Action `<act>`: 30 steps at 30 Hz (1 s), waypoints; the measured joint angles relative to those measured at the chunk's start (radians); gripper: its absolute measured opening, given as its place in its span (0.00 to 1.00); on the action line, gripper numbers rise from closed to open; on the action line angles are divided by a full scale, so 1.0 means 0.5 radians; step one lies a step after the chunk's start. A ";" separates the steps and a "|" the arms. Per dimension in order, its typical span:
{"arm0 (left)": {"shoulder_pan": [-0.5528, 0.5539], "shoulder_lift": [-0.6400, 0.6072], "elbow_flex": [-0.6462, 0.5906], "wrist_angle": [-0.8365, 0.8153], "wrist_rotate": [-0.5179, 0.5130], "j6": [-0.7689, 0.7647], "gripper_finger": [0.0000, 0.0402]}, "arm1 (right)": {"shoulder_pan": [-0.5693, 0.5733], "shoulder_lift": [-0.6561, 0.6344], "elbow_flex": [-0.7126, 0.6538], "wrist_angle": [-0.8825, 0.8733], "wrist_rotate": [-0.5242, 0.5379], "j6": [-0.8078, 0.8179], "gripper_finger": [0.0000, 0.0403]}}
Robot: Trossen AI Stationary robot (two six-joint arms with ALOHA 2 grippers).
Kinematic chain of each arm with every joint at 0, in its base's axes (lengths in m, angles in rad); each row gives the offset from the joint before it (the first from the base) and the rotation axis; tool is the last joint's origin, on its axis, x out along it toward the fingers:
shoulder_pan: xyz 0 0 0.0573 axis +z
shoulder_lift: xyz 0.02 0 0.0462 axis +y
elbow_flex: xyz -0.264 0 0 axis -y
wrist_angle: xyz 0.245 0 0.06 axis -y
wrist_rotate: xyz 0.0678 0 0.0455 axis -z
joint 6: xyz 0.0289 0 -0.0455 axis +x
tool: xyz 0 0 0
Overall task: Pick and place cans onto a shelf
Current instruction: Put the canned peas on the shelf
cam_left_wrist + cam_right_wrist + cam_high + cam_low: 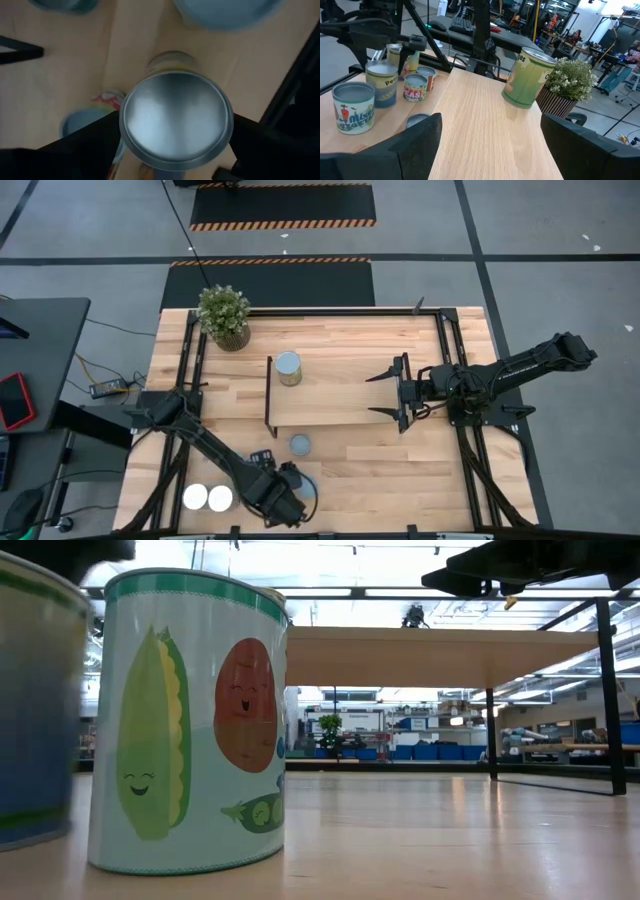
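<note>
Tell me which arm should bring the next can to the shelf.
Left. The left gripper already straddles a can at the table's near edge, among the other loose cans. The right gripper waits open over the shelf, away from them.

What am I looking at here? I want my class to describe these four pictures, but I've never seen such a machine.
It is a robot with two dark arms at a wooden table. One picture looks straight down, one looks level across the tabletop, and two come from cameras on the wrists. On the table stand a potted plant, loose cans and a low shelf carrying a green can. The left end effector is closed around a silver-topped can. The right end effector hovers open at the shelf's end.
</note>
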 joint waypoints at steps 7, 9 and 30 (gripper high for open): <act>0.079 0.013 -0.001 0.028 -0.046 -0.018 0.88 | 0.000 0.000 0.000 0.000 0.000 0.000 0.86; 0.107 0.013 -0.001 0.067 -0.064 -0.011 0.88 | 0.000 0.000 0.000 -0.001 0.000 0.000 0.86; 0.206 0.013 -0.001 0.070 -0.099 0.026 0.88 | 0.000 0.000 0.000 0.048 0.021 -0.001 0.86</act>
